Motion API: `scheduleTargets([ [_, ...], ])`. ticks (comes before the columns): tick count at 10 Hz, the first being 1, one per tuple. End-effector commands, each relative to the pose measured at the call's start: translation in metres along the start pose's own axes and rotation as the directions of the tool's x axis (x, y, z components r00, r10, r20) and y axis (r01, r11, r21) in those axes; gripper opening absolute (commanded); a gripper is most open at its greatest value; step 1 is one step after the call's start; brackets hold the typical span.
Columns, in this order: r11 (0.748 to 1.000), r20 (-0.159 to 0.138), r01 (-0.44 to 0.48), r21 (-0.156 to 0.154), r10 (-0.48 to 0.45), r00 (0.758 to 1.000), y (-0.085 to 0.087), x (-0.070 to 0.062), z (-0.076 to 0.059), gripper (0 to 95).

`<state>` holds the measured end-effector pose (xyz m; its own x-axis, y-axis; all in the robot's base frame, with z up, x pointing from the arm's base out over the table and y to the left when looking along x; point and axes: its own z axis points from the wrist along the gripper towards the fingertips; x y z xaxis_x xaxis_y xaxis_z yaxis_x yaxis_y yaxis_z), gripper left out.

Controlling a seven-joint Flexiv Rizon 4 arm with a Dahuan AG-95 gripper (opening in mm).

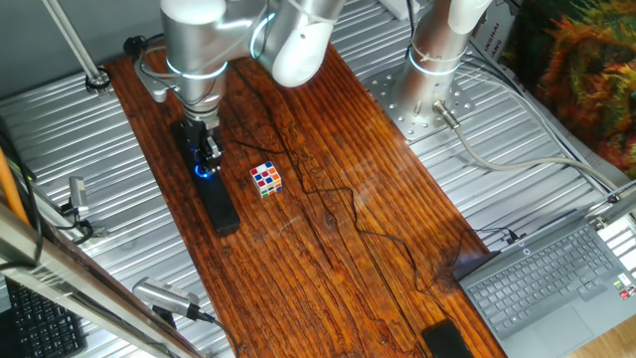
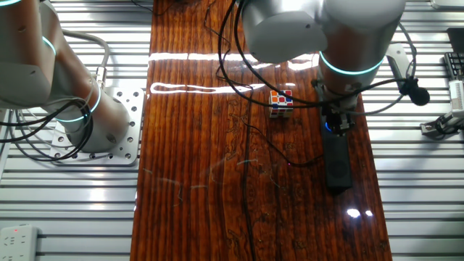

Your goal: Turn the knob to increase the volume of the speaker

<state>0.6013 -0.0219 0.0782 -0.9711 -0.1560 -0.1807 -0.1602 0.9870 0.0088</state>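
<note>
In one fixed view, the speaker (image 1: 212, 189) lies on the wooden table (image 1: 328, 229) in the left part of the frame, a little above the middle. It is a long black bar, and it runs from upper left to lower right. The knob (image 1: 206, 170) sits on the speaker near its middle; a blue glow shows around it. The gripper (image 1: 207, 155) comes down from the arm (image 1: 204, 50) at the top of the frame and stands right on the knob, with its fingers on both sides of the blue light. It looks clenched on the knob, but the contact itself is too small to see well. A colourful cube (image 1: 265, 179) stands just to the right of the speaker, apart from it. A laptop (image 1: 552, 283) is at the lower right, on the metal surface beside the table.

In the other fixed view, the speaker (image 2: 337, 159) is in the right part of the frame, almost vertical. The knob (image 2: 332, 127) glows blue near the speaker's middle, mostly covered by the gripper (image 2: 339, 122), which hangs from the arm (image 2: 333, 36) directly over it. The cube (image 2: 281, 102) is to the upper left of the speaker, near it. Thin black cables (image 2: 250, 138) cross the table (image 2: 196, 181) in the middle.
</note>
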Motion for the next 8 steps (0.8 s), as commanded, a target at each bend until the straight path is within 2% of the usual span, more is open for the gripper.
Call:
scheduleTargets([
  [1,1.000,-0.005,-0.005,-0.003,0.005,1.000,0.0007,-0.0020,0.0007,38.0],
  [8,1.000,0.018,-0.027,0.004,0.027,0.999,0.0006,-0.0020,0.0008,38.0],
])
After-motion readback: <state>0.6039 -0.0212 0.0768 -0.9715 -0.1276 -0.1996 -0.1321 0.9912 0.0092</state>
